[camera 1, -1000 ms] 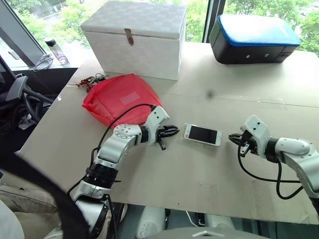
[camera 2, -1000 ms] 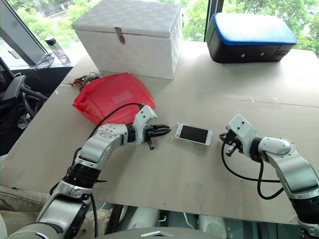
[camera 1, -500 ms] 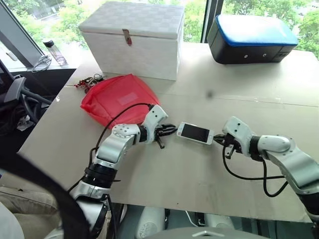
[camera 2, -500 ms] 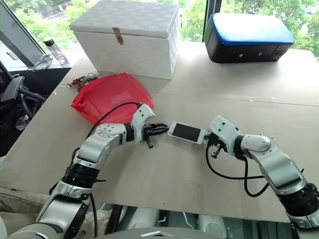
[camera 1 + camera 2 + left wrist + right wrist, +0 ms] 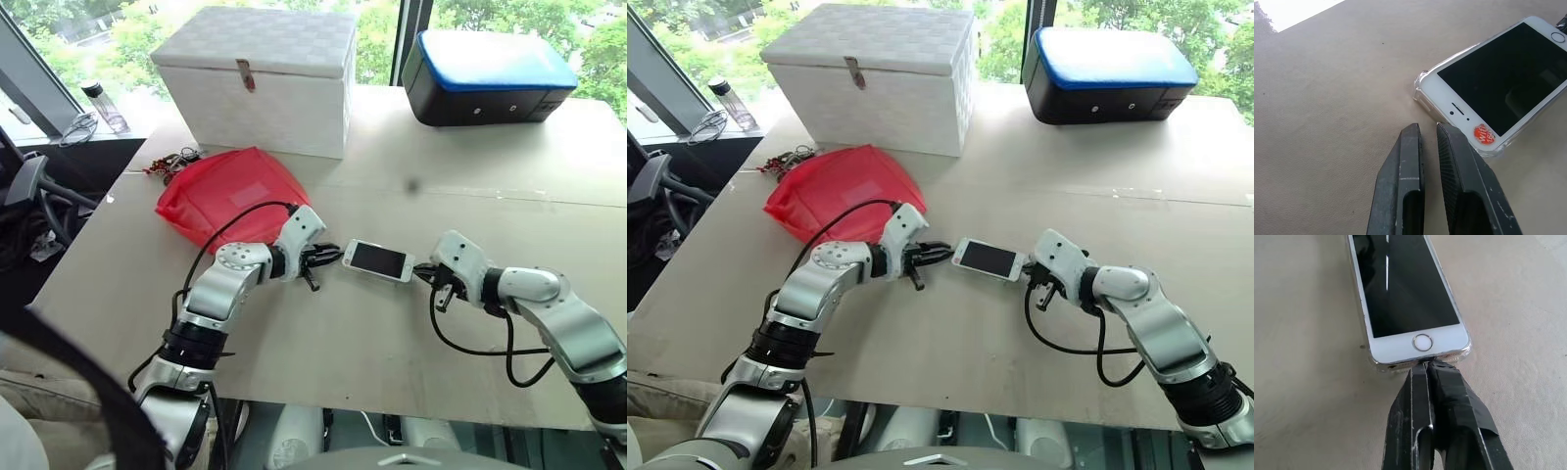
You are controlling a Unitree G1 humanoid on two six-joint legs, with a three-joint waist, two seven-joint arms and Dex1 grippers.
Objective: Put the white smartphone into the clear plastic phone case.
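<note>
The white smartphone point(image 5: 377, 259) lies screen up on the beige table point(image 5: 323, 343), sitting in the clear plastic phone case point(image 5: 1421, 91), whose rim shows around its corners. My left gripper point(image 5: 335, 258) is shut with just a slit between its fingers point(image 5: 1405, 161), holding nothing, and its tips are at the phone's earpiece end. My right gripper point(image 5: 1425, 366) is shut and empty. Its tips press against the case rim point(image 5: 1379, 365) just below the round home button, at the opposite end point(image 5: 419, 271).
A red bag point(image 5: 227, 191) lies behind my left arm, with keys point(image 5: 171, 162) beside it. A white lidded box point(image 5: 257, 73) and a black-and-blue case point(image 5: 490, 73) stand at the back. A bottle point(image 5: 103, 103) sits on the sill at far left.
My right gripper has moved left up to the phone's home-button end. The phone with its case has slid slightly left, closing the gap to my left gripper's tips.
</note>
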